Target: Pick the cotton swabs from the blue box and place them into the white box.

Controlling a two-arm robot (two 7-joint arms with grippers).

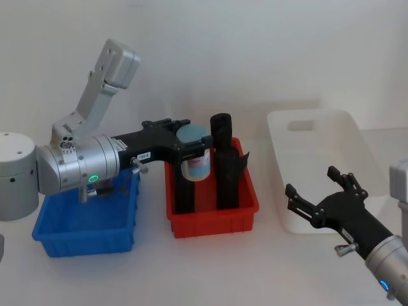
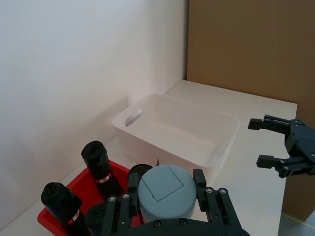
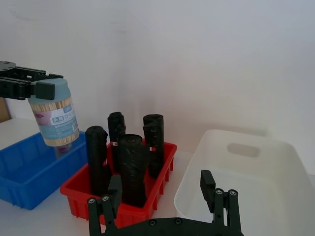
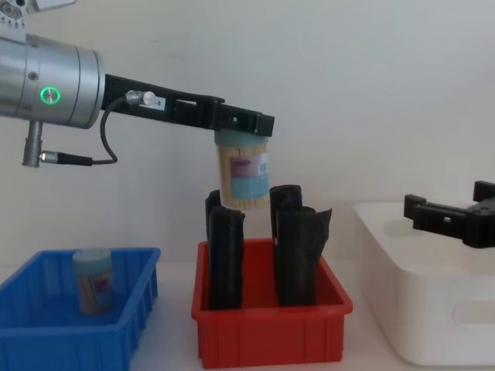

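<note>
My left gripper [image 1: 191, 145] is shut on a jar of cotton swabs [image 1: 195, 158], clear with a pale blue lid and a pink label. It holds the jar by the lid, upright, in the air over the red tray's left half; the chest view shows the jar [image 4: 242, 174] hanging above the black rolls. A second jar [image 4: 93, 280] stands in the blue box [image 4: 69, 340] at the left. The white box [image 1: 306, 116] sits at the right. My right gripper [image 1: 312, 183] hovers open and empty in front of the white box.
The red tray [image 1: 213, 222] stands between the blue box [image 1: 83, 245] and the white box, holding several tall black rolls [image 1: 223, 159] that reach just under the held jar. A white wall rises close behind the table.
</note>
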